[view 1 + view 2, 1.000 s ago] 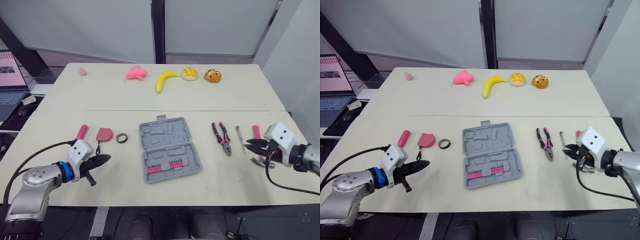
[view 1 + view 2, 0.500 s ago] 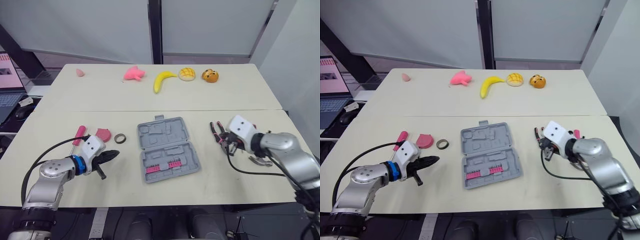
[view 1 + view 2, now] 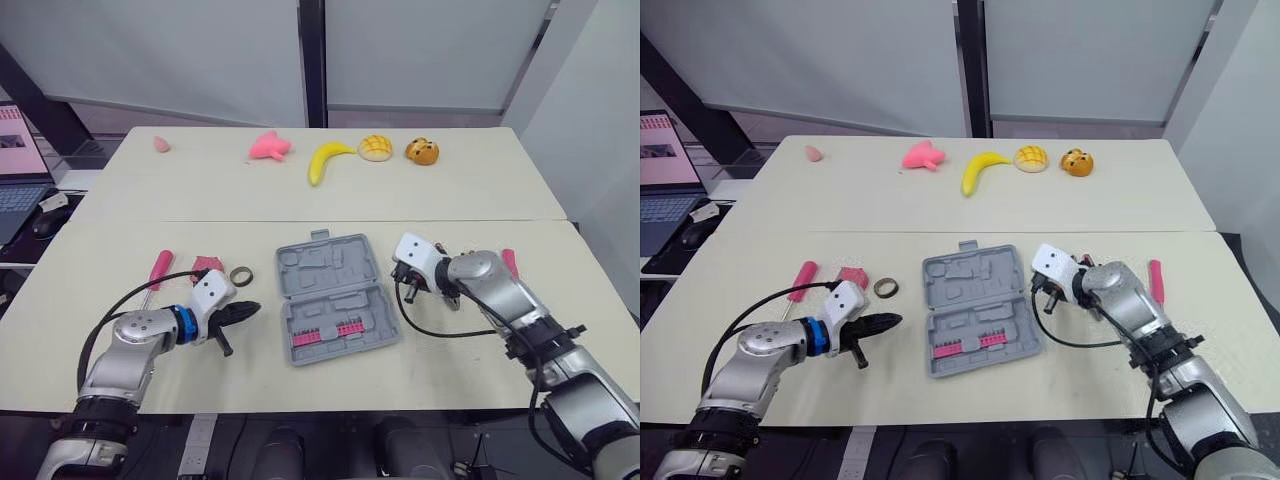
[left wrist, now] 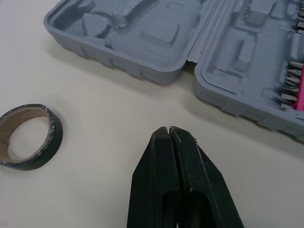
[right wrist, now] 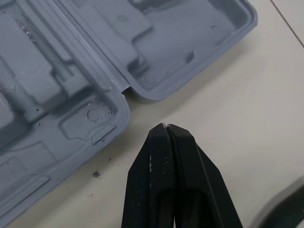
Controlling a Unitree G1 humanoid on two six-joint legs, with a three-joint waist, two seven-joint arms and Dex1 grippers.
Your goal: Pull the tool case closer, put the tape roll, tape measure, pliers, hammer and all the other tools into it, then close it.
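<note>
Tool case [image 3: 337, 300] is lying open and flat mid-table between the arms. We count one case, one tape roll [image 3: 241, 275], one pink tape measure [image 3: 207, 264] and one pink-handled screwdriver [image 3: 158, 268], all three off to its left. There are two grippers, both clenched on nothing: left gripper [image 4: 169, 128] near the roll and case, right gripper [image 5: 165, 125] just off the case's right edge by the hinge. Wrist views give us those pinched tips, and head views add one banana [image 3: 328, 160] at the far side.

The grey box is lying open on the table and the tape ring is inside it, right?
Not quite. The grey box is lying open on the table, but the tape ring is not inside it. It lies on the table beside the box, as the left wrist view shows.
</note>
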